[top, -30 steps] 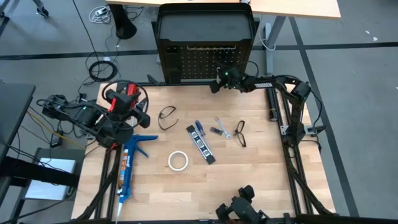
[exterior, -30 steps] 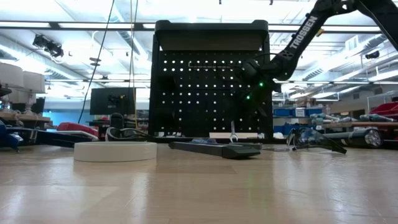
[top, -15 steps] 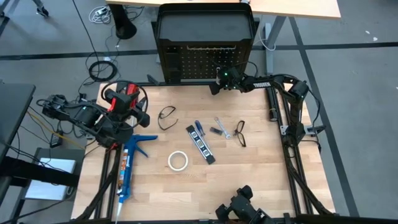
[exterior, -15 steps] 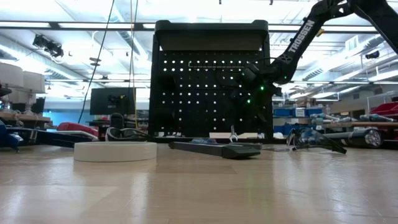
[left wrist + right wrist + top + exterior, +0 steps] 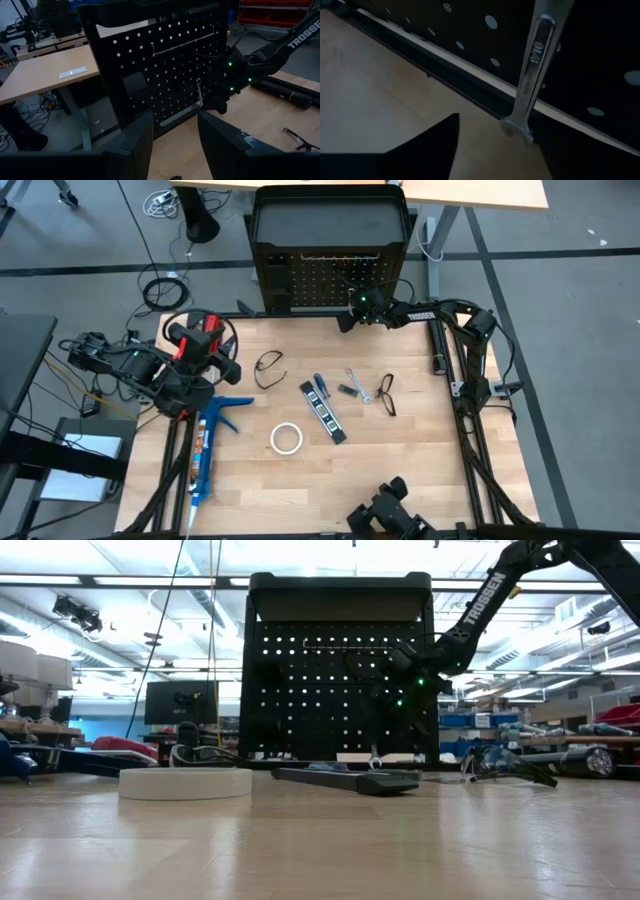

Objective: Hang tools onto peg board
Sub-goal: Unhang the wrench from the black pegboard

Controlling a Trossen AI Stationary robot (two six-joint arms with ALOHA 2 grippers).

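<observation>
Right claw (image 5: 346,319) is up at the peg board (image 5: 330,280), at its lower right part, right beside a silver wrench (image 5: 532,75) that hangs upright against the holes; the wrench's open end points down near the board's bottom frame. In the right wrist view the wrench (image 5: 199,93) sits between the claw's dark fingers (image 5: 427,150), with a gap showing on at least one side; whether the fingers grip it or stand clear I cannot tell. Left claw (image 5: 175,137) waits high above the desk's back left part, fingers apart and nothing between them, facing the board. Rest of the tools lie on the desk (image 5: 420,470): one pair of safety glasses (image 5: 268,367) left of middle, a second pair (image 5: 386,393) to the right, a blue-handled screwdriver (image 5: 319,387) and a black-and-white spirit level (image 5: 323,413) side by side in the middle, a second wrench (image 5: 358,385) just right of them, and a white tape roll (image 5: 286,439) nearer the front. A blue caulking gun (image 5: 207,445) lies along the left side of the desk. In the low view the tape roll (image 5: 185,783) is at left, the board (image 5: 335,680) stands upright behind.
</observation>
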